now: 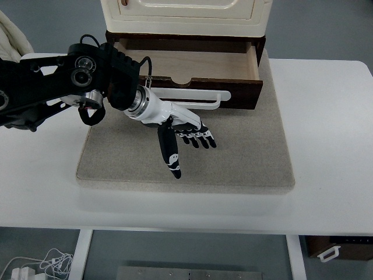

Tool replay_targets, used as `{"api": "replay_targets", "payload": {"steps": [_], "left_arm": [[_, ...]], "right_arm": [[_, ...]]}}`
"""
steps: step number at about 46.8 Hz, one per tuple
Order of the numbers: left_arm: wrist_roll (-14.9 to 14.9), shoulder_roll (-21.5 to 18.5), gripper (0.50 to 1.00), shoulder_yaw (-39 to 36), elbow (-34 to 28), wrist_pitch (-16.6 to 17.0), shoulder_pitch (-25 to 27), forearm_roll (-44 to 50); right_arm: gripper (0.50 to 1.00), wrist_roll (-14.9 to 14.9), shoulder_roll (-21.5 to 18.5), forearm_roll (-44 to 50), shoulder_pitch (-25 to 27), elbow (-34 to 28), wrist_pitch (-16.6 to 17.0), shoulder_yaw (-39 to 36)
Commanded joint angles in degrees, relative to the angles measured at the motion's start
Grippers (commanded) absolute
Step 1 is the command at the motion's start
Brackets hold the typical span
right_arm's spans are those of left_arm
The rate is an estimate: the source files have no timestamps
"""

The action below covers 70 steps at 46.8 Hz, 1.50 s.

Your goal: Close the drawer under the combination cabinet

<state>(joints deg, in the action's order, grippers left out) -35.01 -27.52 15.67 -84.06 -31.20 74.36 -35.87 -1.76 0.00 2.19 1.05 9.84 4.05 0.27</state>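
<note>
Head view. The drawer (186,67) stood pulled out at upper centre of the frame, below the cream cabinet (185,13) at the top edge. Its pale wooden inside lay open to the camera, with nothing visible in it. The dark brown front panel faced the bottom of the frame and carried a long white handle (186,97) running left to right across it. Cabinet and drawer sat on a beige mat (245,151) that covered the middle of the white table (338,146).

The left arm (52,87), black and jointed, came in from the left edge at upper left. The left hand (180,129) was held just in front of the drawer's face, left of centre, over the mat. Fingers (201,139) were extended and relaxed, pointing toward lower right, gripping nothing; the thumb (171,154) pointed down toward the near edge. Whether the hand's back touched the handle, could not tell.

Cables and a white plug lay on the floor at lower left.
</note>
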Motion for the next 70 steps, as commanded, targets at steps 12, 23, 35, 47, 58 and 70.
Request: {"api": "replay_targets", "payload": {"steps": [12, 23, 35, 47, 58, 70], "left_arm": [[0.0, 0.0, 0.999, 0.4, 1.5, 0.0, 0.0, -0.3], [0.0, 0.0, 0.999, 0.7, 3.7, 0.0, 0.3, -0.7], [0.0, 0.1, 0.996, 1.3, 5.5, 0.1, 0.8, -1.2], [0.0, 0.2, 0.996, 2.5, 7.8, 0.7, 1.0, -1.3], [0.0, 0.7, 0.996, 2.5, 10.9, 0.9, 1.0, -1.5], [0.0, 2.7, 0.996, 4.0, 14.1, 1.0, 1.2, -2.2]], "right_arm": [[0.952, 0.0, 0.0, -0.1, 0.0, 0.0, 0.0, 0.1], [0.952, 0.0, 0.0, 0.0, 0.0, 0.0, 0.0, 0.0], [0.952, 0.0, 0.0, 0.0, 0.0, 0.0, 0.0, 0.1], [0.952, 0.0, 0.0, -0.1, 0.0, 0.0, 0.0, 0.0], [0.952, 0.0, 0.0, -0.1, 0.0, 0.0, 0.0, 0.0], [0.952, 0.0, 0.0, 0.0, 0.0, 0.0, 0.0, 0.0]]}}
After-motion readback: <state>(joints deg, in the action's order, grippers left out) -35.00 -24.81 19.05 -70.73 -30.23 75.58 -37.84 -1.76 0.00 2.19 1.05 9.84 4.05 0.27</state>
